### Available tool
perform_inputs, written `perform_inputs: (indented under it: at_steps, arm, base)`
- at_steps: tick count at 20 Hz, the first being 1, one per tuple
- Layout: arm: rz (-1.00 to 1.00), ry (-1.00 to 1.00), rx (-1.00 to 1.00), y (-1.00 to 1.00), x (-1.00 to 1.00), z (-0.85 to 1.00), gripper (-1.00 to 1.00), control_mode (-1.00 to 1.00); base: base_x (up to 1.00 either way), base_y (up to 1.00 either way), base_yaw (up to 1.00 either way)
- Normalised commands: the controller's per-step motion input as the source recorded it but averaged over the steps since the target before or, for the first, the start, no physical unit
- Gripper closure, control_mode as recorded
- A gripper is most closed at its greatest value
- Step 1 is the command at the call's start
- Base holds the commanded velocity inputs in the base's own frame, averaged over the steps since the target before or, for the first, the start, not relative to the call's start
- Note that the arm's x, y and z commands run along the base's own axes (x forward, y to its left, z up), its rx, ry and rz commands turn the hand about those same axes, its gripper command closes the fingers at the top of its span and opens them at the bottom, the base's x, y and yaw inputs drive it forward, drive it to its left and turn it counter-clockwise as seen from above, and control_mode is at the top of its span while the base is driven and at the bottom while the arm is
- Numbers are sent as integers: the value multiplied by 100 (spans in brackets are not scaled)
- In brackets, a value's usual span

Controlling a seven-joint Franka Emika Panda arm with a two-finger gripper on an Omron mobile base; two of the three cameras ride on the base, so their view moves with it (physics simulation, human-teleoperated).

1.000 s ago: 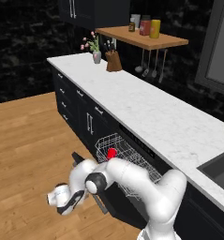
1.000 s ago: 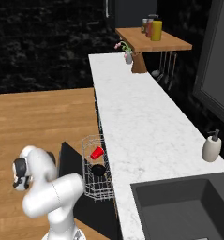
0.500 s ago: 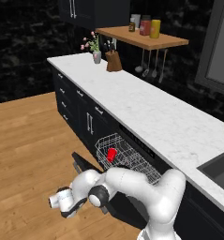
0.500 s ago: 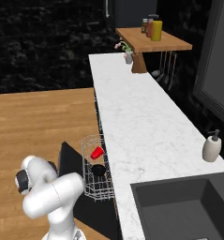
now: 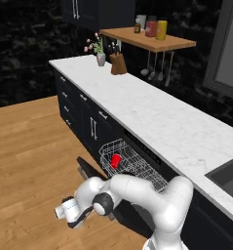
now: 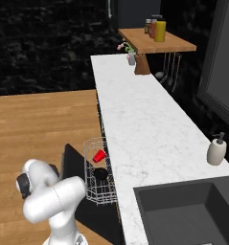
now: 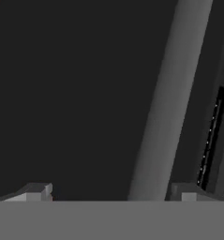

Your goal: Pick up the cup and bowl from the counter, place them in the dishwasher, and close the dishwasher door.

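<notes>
Much of the dishwasher hidden by the arm
The arm covers most of the dishwasher door [image 5: 88,168] in the left base view; the bowl [image 6: 101,174] shows as a dark blob in the rack, shape unclear; the tool [image 7: 108,199] tips are cut off low in the hand view, their spread unreadable; the sink [image 5: 230,173] runs off the edge

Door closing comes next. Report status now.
Gripper low beside tilted, part-open black dishwasher door, fingers apart, holding nothing. Small red plastic cup and shallow black bowl sit in white wire rack. Rack is pulled out over door.
</notes>
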Motion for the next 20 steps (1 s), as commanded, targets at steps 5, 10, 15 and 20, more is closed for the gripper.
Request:
perform_inputs:
  at_steps: [5,10,15,20]
  arm:
    - [-17,11,-39,-86,23,1,-100,-100]
    - [-21,10,-44,-99,38,0,-100,-100]
    - [-24,9,-48,-87,34,0,-100,-100]
    - [-25,5,-47,-87,45,0,-100,-100]
  base:
    - [0,0,0]
    - [0,0,0]
    - [0,0,0]
    - [0,0,0]
